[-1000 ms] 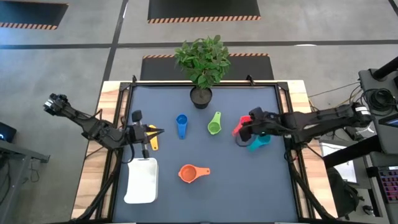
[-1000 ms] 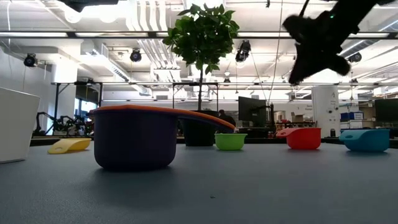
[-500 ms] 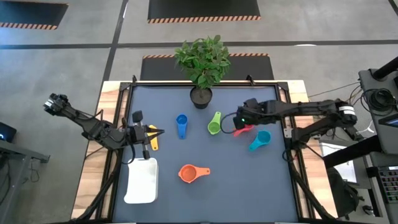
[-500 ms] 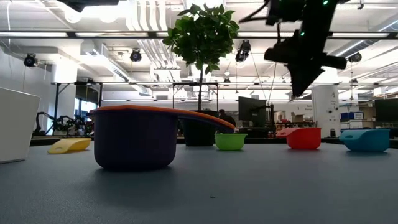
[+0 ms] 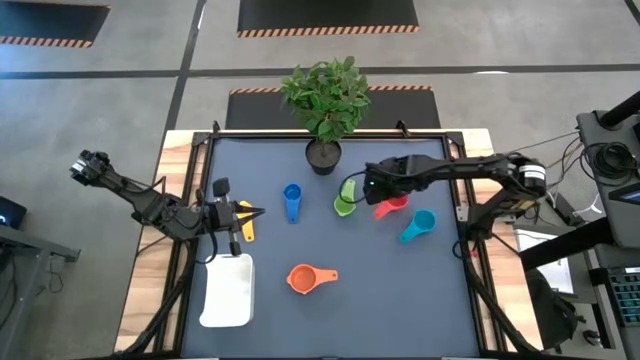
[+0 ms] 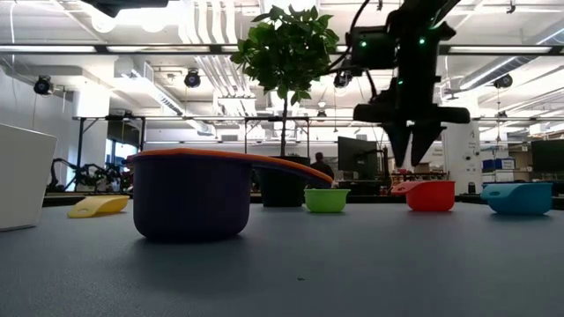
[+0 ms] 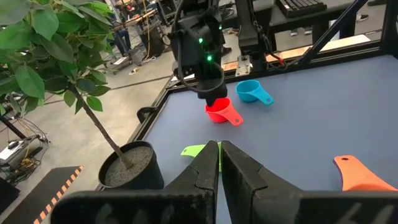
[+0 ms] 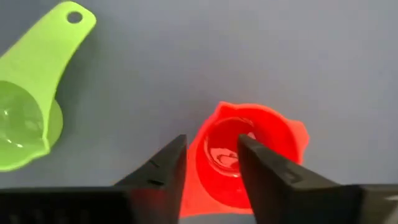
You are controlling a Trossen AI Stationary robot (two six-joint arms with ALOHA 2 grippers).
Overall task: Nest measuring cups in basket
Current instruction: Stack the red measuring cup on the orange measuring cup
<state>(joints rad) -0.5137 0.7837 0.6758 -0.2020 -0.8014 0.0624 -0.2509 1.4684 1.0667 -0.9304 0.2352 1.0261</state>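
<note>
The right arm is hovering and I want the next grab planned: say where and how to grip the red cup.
Grip the red cup by its rim wall, coming straight down. It sits upright and open-mouthed on the table, and the right gripper hangs above it, its fingers slightly parted over the near rim. In the high view its handle lies low towards the green cup, probably harder to pinch.

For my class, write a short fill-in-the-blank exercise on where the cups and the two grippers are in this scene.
1. The right gripper hangs above the ______ cup.
2. The orange cup sits nested in a ______ cup.
3. The white basket holds ______ cups.
4. The left gripper waits over the ______ cup.

Missing words: red; purple; no; yellow
</note>
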